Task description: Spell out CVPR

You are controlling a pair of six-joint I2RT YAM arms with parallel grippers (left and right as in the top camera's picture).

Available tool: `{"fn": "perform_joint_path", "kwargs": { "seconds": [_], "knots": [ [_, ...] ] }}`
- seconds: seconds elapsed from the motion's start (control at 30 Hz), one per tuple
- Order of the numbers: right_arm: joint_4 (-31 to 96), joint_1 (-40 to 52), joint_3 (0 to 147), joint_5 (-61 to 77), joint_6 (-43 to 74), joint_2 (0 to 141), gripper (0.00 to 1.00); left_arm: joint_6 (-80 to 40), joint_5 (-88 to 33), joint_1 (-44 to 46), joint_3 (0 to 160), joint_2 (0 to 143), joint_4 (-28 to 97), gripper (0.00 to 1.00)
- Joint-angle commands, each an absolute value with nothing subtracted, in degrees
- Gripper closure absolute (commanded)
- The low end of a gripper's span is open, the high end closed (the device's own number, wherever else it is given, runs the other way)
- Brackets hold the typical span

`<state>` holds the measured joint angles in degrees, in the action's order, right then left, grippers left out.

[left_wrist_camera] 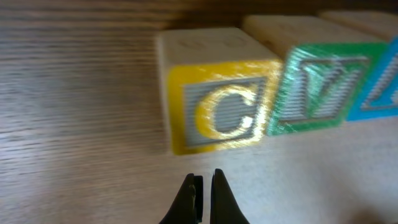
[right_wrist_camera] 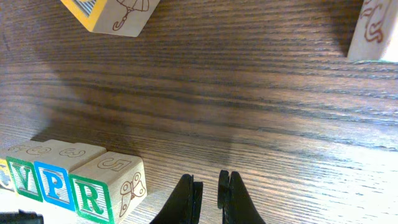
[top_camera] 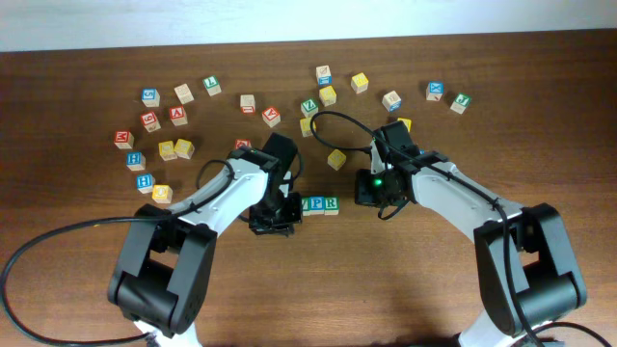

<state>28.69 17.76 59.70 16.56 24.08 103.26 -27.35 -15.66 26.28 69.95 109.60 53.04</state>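
Note:
A row of letter blocks lies at mid-table: yellow C (left_wrist_camera: 217, 115), green V (left_wrist_camera: 320, 87), blue P (right_wrist_camera: 55, 183) and green R (right_wrist_camera: 93, 196). In the overhead view V, P and R (top_camera: 319, 204) show, while the C end is hidden under my left gripper (top_camera: 282, 216). In the left wrist view my left gripper (left_wrist_camera: 204, 186) is shut and empty, just in front of the C block and not touching it. My right gripper (right_wrist_camera: 210, 186) is shut and empty, on bare wood just right of the R block; it also shows in the overhead view (top_camera: 364, 196).
Several loose letter blocks are scattered across the far half of the table, such as a yellow one (top_camera: 336, 159) behind the row and a cluster at the far left (top_camera: 175, 149). Two blocks (right_wrist_camera: 112, 15) (right_wrist_camera: 376, 31) lie ahead of my right gripper.

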Motion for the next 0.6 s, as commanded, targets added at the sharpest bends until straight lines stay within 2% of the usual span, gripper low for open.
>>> {"fn": "perform_joint_path", "kwargs": {
  "seconds": [0.0,0.27,0.5,0.57],
  "knots": [
    [28.73,17.69,59.42,16.1,24.49,103.66,0.95,-30.41,-11.92,26.81,69.01,108.73,51.92,1.0],
    [28.73,17.72,59.42,16.12,24.49,103.68,0.95,-31.53,-7.49,28.49,68.27,108.73,47.68,1.0],
    [28.73,17.72,59.42,16.1,24.47,103.66,0.95,-31.53,-7.73,28.51,68.27,108.73,46.74,1.0],
    [28.75,17.72,59.42,16.08,24.47,103.68,0.95,-31.42,-10.96,28.49,68.29,108.71,46.98,1.0]
  ]
}}
